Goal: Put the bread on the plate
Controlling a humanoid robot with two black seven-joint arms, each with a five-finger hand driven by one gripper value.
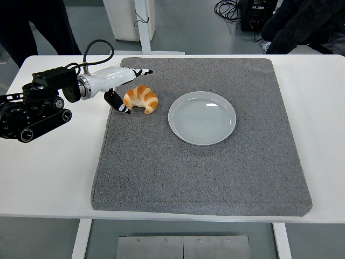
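Left hand beside croissant, mat's left edge

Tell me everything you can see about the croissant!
The croissant is golden brown with paler stripes, curved like a crescent, its tips pointing toward the table's near edge. It looks flaky and whole. It lies flat on the grey mat, left of the white plate and not touching it. The robot's left hand is open around its left end, thumb right beside it.
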